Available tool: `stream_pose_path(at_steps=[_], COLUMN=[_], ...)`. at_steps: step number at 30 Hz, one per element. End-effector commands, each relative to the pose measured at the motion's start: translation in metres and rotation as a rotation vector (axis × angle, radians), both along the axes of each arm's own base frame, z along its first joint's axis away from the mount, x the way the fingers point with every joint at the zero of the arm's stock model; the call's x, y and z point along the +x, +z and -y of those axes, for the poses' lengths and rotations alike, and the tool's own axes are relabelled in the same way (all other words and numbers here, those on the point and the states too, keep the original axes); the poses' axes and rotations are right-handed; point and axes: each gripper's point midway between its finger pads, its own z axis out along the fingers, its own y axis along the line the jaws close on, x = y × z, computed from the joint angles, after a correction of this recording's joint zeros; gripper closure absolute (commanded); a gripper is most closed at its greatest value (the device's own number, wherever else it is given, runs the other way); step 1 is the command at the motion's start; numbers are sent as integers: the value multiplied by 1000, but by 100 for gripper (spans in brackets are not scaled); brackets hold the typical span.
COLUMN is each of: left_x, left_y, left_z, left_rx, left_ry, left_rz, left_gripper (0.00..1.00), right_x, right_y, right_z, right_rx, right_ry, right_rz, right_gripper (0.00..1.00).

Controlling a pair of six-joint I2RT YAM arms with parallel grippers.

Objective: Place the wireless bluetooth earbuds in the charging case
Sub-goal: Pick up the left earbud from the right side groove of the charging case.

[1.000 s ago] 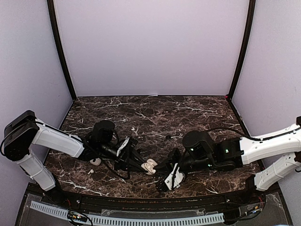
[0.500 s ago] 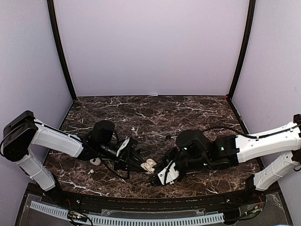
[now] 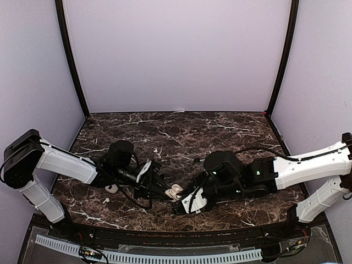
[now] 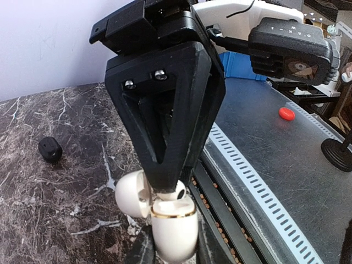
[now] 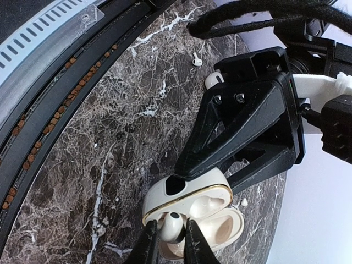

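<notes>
My bench: dark marble table (image 3: 220,129); lilac walls (image 3: 176,55) left, right and far; white slotted rail (image 3: 165,257) along near edge; red knob (image 4: 286,113) nearer.

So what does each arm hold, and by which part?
Left fingers clamp the open case by its base half. Right fingers pinch a white earbud by its head, at the case mouth.

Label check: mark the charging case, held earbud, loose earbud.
charging case (image 5: 195,187): right wrist view, base shell.
held earbud (image 5: 171,226): right wrist view, rounded head.
loose earbud (image 5: 195,59): right wrist view, its middle.
</notes>
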Motion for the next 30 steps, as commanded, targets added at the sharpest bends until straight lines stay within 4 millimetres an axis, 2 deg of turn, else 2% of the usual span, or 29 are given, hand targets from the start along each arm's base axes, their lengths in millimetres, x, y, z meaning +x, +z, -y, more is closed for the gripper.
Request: stream_pose_path(at_steps=[1,14,24,30], left_x=[-5,-5,-6,-5], left_y=[24,25,25,25], left_z=[2,2,2,2], left_rx=[-77,-78,-77,-76], left_ry=[-29,-34,-36,-33], left_rz=[57,49,48,52], left_gripper=[100,100,100,100], right_x=[-6,-6,-3,2], right_y=[26,21,10,10], right_z=[-10,-10,-10,-7], right_rx=[91,62,5,-21], right_ry=[26,58,54,34], right_rz=[1,34,42,61], right_gripper=[84,80,80,90])
